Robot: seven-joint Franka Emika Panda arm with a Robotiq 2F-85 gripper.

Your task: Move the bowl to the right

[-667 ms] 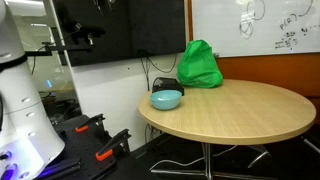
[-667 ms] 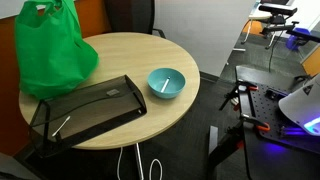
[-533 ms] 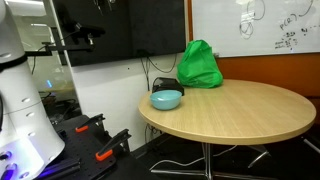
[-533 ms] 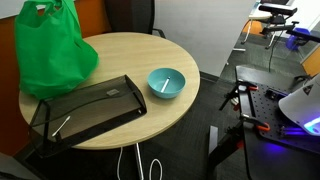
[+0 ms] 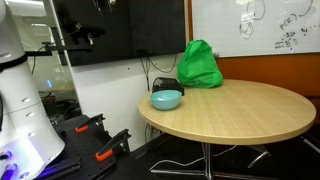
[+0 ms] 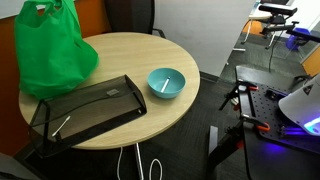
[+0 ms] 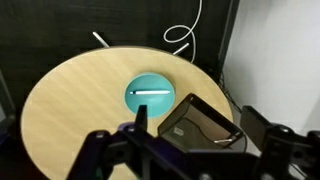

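Only the wrist view shows your gripper point(image 7: 195, 135) well. Its dark, blurred fingers point(image 7: 140, 118) stand wide apart at the bottom of the picture with nothing between them, well above the surface. Both exterior views show the robot's white base point(image 5: 20, 100), off to the side of the round light-wood surface point(image 5: 250, 115), and the first also shows the gripper's tips at its top edge.

The small round light blue bowl point(image 6: 166, 83) sits upright, mouth up, near the rim of the surface. It is just beside the short end of the black wire-mesh tray point(image 6: 90, 110), and a narrow gap shows between them. Being round, the bowl has no long axis of its own. In an exterior view the bowl point(image 5: 167, 99) shows only its outer wall and its contents are hidden, with the bright green bag point(image 5: 200, 66) standing well behind it.

Contents:
- **Bowl:** from above, a short white stick-like piece point(image 6: 162, 86) lies inside. In the wrist view the piece point(image 7: 150, 92) runs across the bowl point(image 7: 151, 95) from side to side. What it is cannot be told.
- **Tray:** a thin pale stick point(image 6: 58, 124) lies at the end far from the bowl. The wrist view shows the tray point(image 7: 205, 120) only in part.
- **Bag:** the green bag point(image 6: 52, 50) is bunched shut at the top, so its contents cannot be seen.

A white cable point(image 7: 185, 35) loops beyond the far rim of the surface in the wrist view.
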